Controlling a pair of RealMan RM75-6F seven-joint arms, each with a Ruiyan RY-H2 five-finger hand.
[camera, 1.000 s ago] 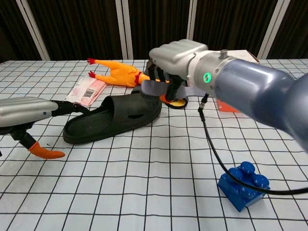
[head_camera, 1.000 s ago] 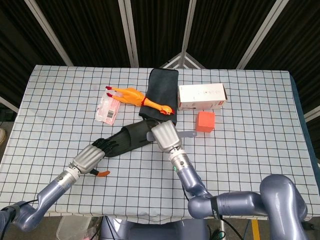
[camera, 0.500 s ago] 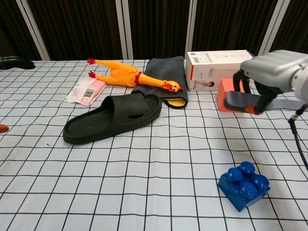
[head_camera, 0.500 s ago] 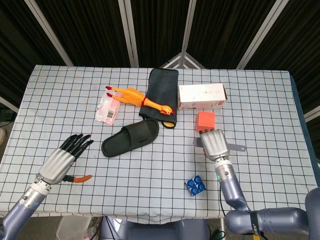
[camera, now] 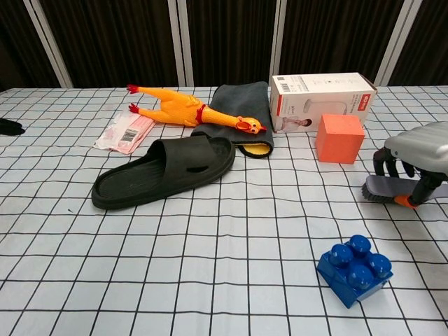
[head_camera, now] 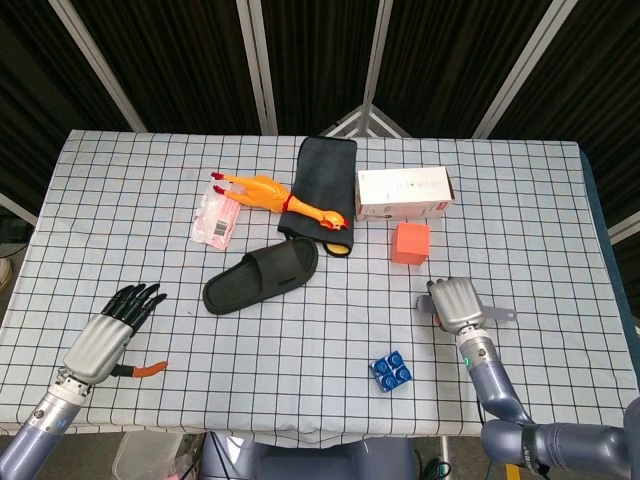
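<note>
My right hand (head_camera: 458, 303) is over the table's near right part and grips a grey flat piece (head_camera: 500, 317) that sticks out on both sides of it. In the chest view this hand (camera: 420, 150) is at the right edge, with the grey piece (camera: 383, 187) low over the cloth. A blue brick (head_camera: 391, 371) lies left of it and nearer. My left hand (head_camera: 105, 335) hovers at the near left, fingers stretched out and apart with nothing in them, its orange-tipped thumb pointing sideways. The chest view shows only dark fingertips (camera: 7, 127) of it.
A black slipper (head_camera: 262, 276) lies mid-table. Behind it are a rubber chicken (head_camera: 275, 197), a dark folded cloth (head_camera: 325, 185), a pink packet (head_camera: 216, 218), a white box (head_camera: 404, 193) and an orange cube (head_camera: 410, 243). The checked tablecloth (head_camera: 300, 390) ends close in front.
Both hands have drawn away from the slipper. The right hand carried the grey piece right and toward the near edge. The left hand moved left and nearer.
</note>
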